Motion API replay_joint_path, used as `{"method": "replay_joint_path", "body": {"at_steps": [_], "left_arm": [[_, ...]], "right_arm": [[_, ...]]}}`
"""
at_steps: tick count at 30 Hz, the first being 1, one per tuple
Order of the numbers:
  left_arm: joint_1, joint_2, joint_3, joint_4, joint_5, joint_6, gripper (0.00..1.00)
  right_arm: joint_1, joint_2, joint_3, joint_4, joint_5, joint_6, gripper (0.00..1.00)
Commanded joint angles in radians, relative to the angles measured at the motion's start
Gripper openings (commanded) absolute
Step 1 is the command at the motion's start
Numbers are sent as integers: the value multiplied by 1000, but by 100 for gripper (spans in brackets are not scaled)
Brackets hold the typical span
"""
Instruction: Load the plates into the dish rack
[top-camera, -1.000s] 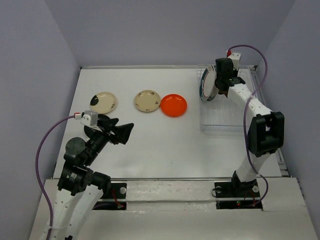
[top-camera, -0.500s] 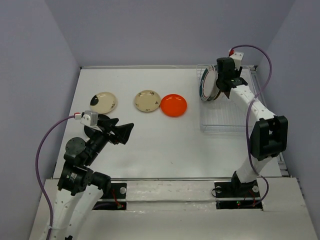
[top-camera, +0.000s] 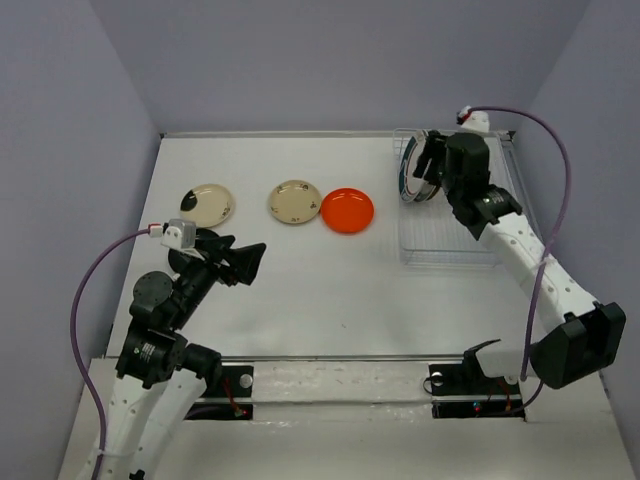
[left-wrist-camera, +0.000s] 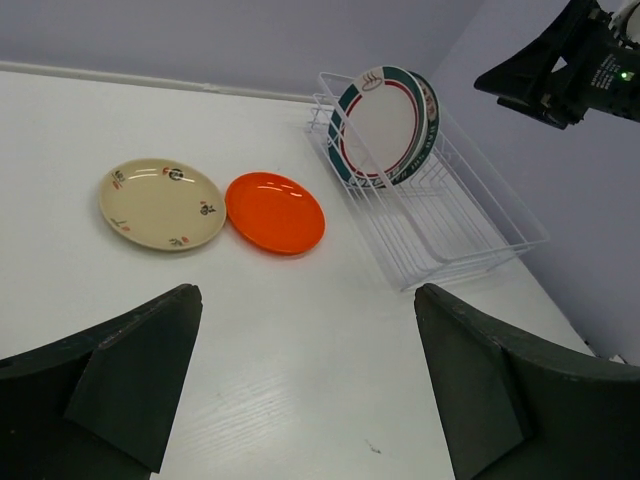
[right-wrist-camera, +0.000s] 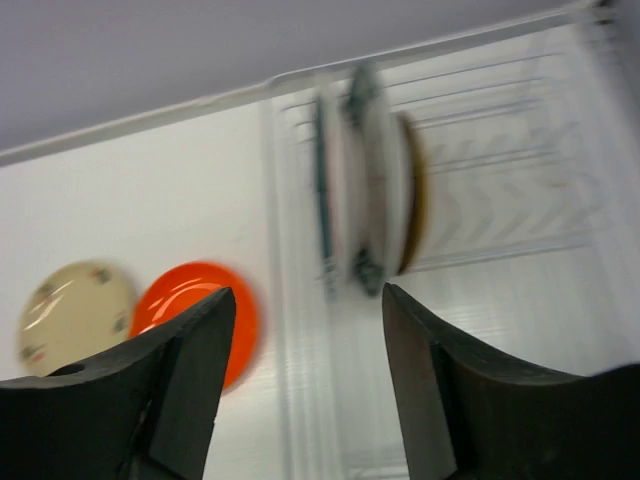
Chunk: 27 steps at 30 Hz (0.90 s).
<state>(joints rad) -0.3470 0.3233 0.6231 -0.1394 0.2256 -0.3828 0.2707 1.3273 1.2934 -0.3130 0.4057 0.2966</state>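
Robot lab test cell: plain white table (top-camera: 320, 290) boxed in on 3 sides by bare lavender-grey walls (top-camera: 70, 120), w/ left arm (top-camera: 160, 335) and right arm (top-camera: 525, 255) bolted to a white base plate (top-camera: 340, 378) at its near edge, purple cables (top-camera: 73, 322) looping off both wrist cams (top-camera: 178, 234).

The round orange-red plate (top-camera: 347, 210) is one plain glossy colour. At its nine o'clock, a round cream plate (top-camera: 295, 202) carries small dark and reddish marks scattered near its rim. A second cream plate (top-camera: 207, 204), further toward nine o'clock, has a black patch on its left edge. In the white wire dish rack (top-camera: 452, 250), the front large white plate (left-wrist-camera: 378, 122) has a dark teal rim band with pale breaks and a thin red ring inside it. A blurred amber-brown plate edge (right-wrist-camera: 413, 195) shows behind. The table (top-camera: 300, 290) is white.
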Motion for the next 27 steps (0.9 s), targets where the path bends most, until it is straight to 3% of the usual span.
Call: {"method": "replay_joint_path", "body": {"at_steps": [1,7,13,18,27], "left_arm": [[-4,37,59,-5,-78,18,99],[-4,51,133,-43,-196,51,99],[-4,30,165,-51,-377,71,99],[-4,29,132,-61,-433,52,99],[3,79,109,-60,-422,22,99]], "right_arm": [[262,71,-52,147,-336,134,72],[485,343,30,345,-482,251,74],[610,705,268,460,-556,413,66],[657,994,537,462,-645,528,57],[679,1266,816,414,-737,686,54]]}}
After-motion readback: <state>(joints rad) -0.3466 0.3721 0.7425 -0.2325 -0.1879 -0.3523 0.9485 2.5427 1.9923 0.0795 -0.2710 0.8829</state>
